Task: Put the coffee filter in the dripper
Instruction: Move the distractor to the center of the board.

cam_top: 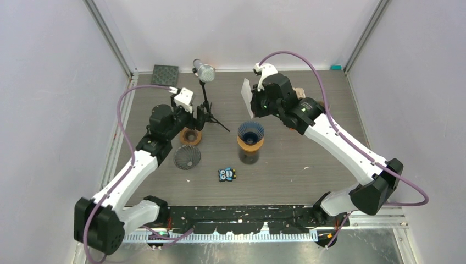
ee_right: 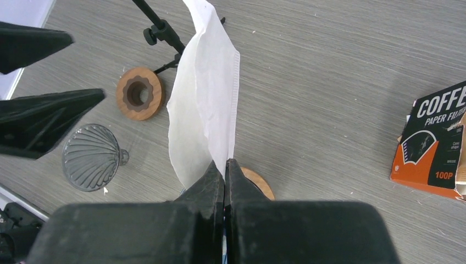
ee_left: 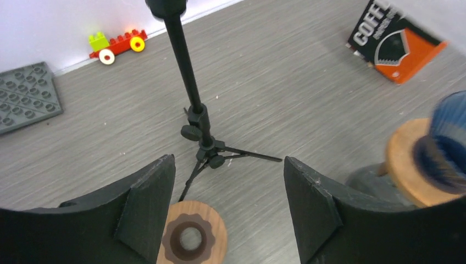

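Observation:
My right gripper (cam_top: 254,105) is shut on a white paper coffee filter (cam_top: 247,95) and holds it in the air, behind and above a blue ribbed dripper (cam_top: 250,132). That dripper sits on a wooden collar over a dark cup. In the right wrist view the filter (ee_right: 203,104) stands up from the closed fingertips (ee_right: 224,164). A clear grey dripper (cam_top: 187,158) stands upright at the left, also in the right wrist view (ee_right: 90,157). My left gripper (ee_left: 228,209) is open and empty, high above a wooden ring (ee_left: 206,242).
A microphone on a tripod (cam_top: 204,71) stands behind the wooden ring (cam_top: 190,136). An orange coffee filter box (ee_right: 434,143) lies to the right. A small owl toy (cam_top: 226,174) lies in front. A grey studded plate (cam_top: 165,74) and a toy brick car (ee_left: 118,44) lie by the back wall.

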